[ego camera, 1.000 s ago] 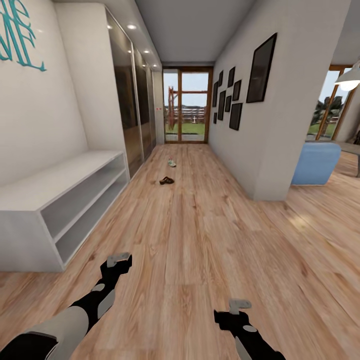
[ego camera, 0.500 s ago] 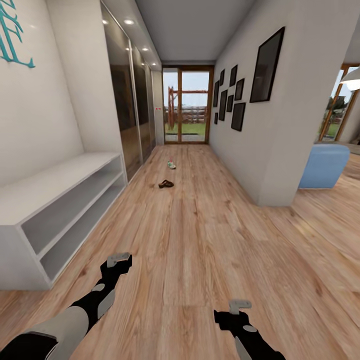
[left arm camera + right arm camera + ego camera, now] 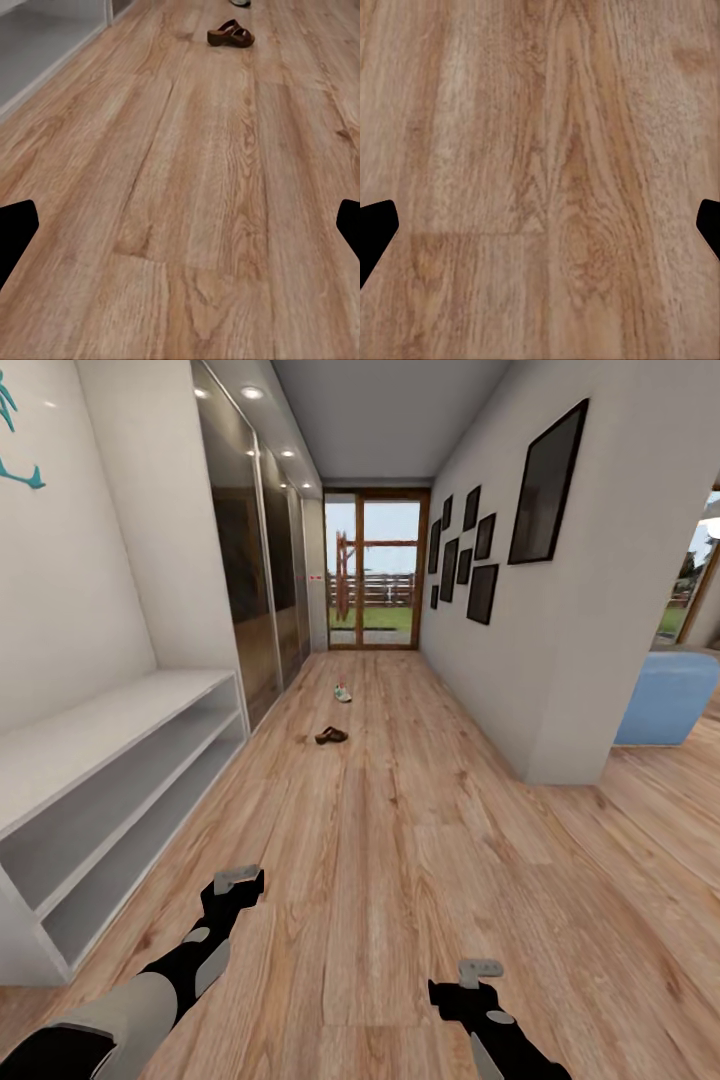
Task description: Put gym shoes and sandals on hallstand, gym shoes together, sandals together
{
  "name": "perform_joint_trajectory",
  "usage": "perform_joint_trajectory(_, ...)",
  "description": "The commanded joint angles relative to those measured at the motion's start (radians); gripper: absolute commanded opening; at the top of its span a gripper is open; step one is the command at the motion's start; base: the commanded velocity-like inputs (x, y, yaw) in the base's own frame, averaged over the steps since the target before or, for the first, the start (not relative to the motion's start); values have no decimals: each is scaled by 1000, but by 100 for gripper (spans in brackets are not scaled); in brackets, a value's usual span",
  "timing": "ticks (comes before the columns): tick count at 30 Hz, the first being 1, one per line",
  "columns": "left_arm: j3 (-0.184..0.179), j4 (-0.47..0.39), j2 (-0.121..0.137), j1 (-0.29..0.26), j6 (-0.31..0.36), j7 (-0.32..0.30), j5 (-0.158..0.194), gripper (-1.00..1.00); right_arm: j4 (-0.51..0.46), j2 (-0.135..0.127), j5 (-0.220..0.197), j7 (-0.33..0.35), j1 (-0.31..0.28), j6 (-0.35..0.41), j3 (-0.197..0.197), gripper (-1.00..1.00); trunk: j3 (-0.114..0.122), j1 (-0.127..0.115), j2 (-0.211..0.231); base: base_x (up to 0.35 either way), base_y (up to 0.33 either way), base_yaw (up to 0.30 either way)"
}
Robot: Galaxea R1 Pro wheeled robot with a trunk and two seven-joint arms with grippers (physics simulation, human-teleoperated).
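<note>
Far down the corridor floor [image 3: 400, 840] lies one brown sandal [image 3: 331, 736], with a white gym shoe [image 3: 343, 693] beyond it near the glass door. In the left wrist view the sandal [image 3: 230, 34] sits well ahead on the planks, and the edge of the gym shoe [image 3: 240, 2] shows behind it. My left gripper [image 3: 238, 880] and right gripper [image 3: 480, 968] hang low over bare floor, both open and empty, far short of the shoes. The other shoes are out of view.
The plain low grey hallstand [image 3: 90, 780] with two open tiers runs along the left wall, followed by mirrored wardrobe doors [image 3: 245, 580]. A wall corner [image 3: 560, 760] juts in on the right, with a blue seat [image 3: 670, 695] behind it.
The whole picture has shifted: the camera has rolled forward along the corridor, so the hallstand slides off to the left and the shoes look slightly nearer. Both arms hold the same pose.
</note>
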Motion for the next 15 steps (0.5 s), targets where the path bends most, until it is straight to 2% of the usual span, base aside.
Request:
perform_joint_trajectory(1, -9, 0, 0, -1, -3, 5, 5, 100, -2, -1, -9, -7, 0, 5, 7, 100, -1, 0, 0, 348, 55, 0)
perform_joint_trajectory(15, -9, 0, 0, -1, -3, 5, 5, 100, -3, -1, -9, -8, 0, 5, 5, 100, -1, 0, 0, 347, 93, 0)
